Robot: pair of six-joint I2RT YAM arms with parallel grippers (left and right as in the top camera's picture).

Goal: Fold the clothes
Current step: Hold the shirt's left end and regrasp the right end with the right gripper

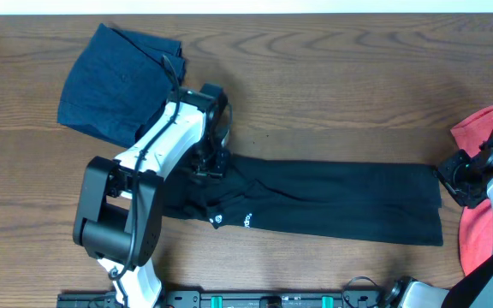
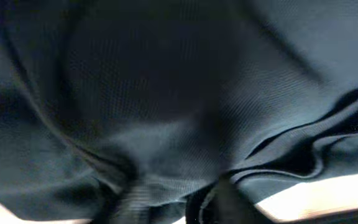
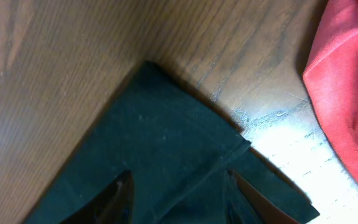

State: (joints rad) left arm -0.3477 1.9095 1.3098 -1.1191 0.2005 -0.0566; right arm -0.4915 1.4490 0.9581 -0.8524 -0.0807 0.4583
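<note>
Jaws hidden from overhead on both arms: the left gripper is planted on the waist end of the black trousers, which lie stretched along the wooden table, with the right gripper at their hem end, a folded navy garment beyond the waist and a red cloth past the hem. Left wrist view, nothing but creased, bunched trouser fabric, so I can't tell whether those jaws pinch it. Right wrist view, jaws partly open over the trousers' hem corner, fingertips apart, red cloth close by.
</note>
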